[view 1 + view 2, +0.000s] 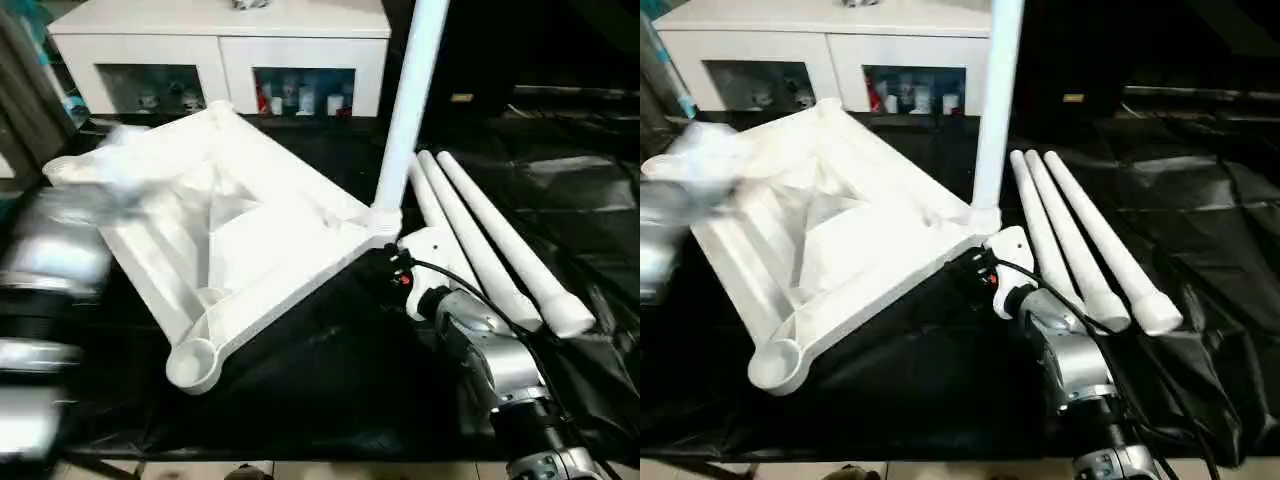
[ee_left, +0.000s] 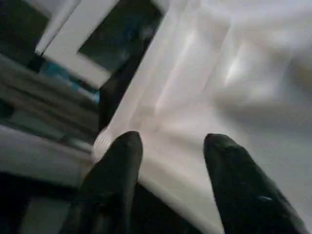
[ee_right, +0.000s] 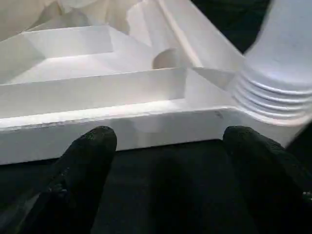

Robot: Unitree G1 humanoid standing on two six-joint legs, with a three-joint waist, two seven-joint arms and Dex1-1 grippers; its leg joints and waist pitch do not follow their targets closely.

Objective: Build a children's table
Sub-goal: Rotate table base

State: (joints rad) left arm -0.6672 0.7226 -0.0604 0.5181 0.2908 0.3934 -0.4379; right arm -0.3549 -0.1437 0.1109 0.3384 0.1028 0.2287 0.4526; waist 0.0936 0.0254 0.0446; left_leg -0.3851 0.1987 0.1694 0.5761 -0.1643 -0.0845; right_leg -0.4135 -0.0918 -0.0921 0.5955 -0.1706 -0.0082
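The white table top [image 1: 240,230] lies upside down and tilted on black cloth, its ribbed underside facing up. One white leg [image 1: 410,100] stands upright in the right corner socket. Three more legs [image 1: 490,250] lie side by side on the cloth to the right. My right gripper [image 3: 168,141] is open just in front of the top's rim, beside the threaded base of the standing leg [image 3: 273,92]. My left gripper [image 2: 168,141] is at the top's left edge, fingers apart, with the white plastic just beyond them. My left forearm [image 1: 50,260] is a blur there.
A white cabinet [image 1: 220,50] with glass doors stands behind the table top. The near corner socket [image 1: 193,362] holds nothing. Black sheeting [image 1: 330,390] covers the work surface, and a cable [image 1: 470,290] runs along my right wrist.
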